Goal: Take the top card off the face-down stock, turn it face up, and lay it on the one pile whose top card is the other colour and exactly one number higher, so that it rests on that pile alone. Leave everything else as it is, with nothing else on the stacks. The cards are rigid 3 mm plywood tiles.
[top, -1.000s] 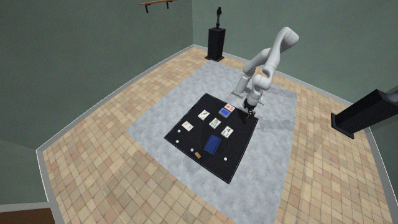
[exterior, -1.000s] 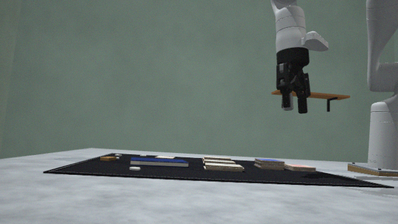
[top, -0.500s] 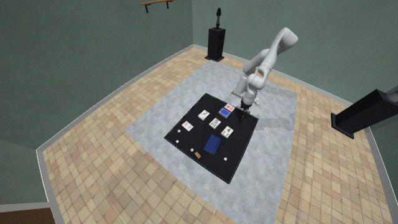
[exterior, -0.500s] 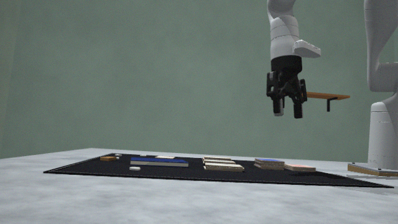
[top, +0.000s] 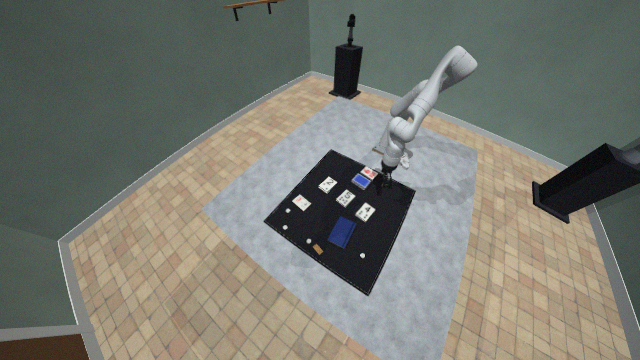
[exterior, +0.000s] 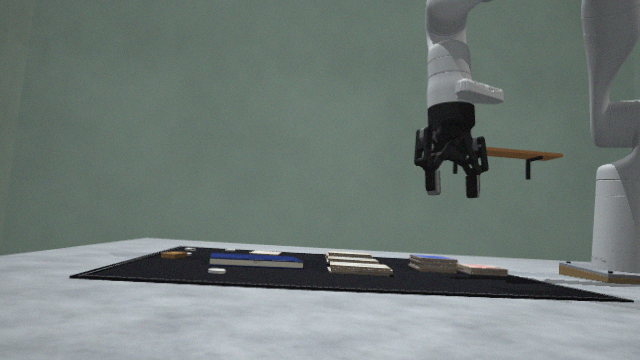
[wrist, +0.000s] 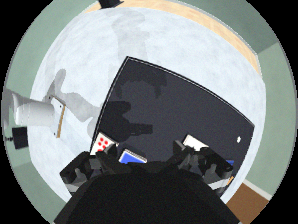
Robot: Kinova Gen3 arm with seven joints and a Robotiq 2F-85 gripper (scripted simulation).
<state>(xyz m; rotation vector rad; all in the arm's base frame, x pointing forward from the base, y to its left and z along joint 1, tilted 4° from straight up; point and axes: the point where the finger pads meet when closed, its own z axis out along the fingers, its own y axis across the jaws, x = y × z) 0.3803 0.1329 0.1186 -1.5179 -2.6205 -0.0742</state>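
Note:
The face-down stock [top: 361, 181] [exterior: 433, 257] [wrist: 133, 157] is a low stack with a blue top. A red-marked face-up pile [top: 369, 173] [exterior: 482, 270] [wrist: 102, 144] lies beside it. Three piles with black marks show a 2 [top: 328, 184], a 5 [top: 345, 198] and a 4 [top: 365, 212]. A white card with red marks [top: 301, 202] lies farther out; its number is too small to tell. My gripper [top: 386, 183] [exterior: 452, 191] [wrist: 144, 148] is open and empty, fingers down, well above the black mat and to one side of the stock.
On the black mat [top: 390, 225] [exterior: 250, 281] [wrist: 190, 110] are a flat blue object [top: 342, 232] [exterior: 255, 260], a small wooden block [top: 317, 249] [exterior: 174, 255] and several white discs, one of them [top: 362, 255] [exterior: 217, 271] near the blue object. The robot's base [exterior: 612, 225] stands beyond the mat.

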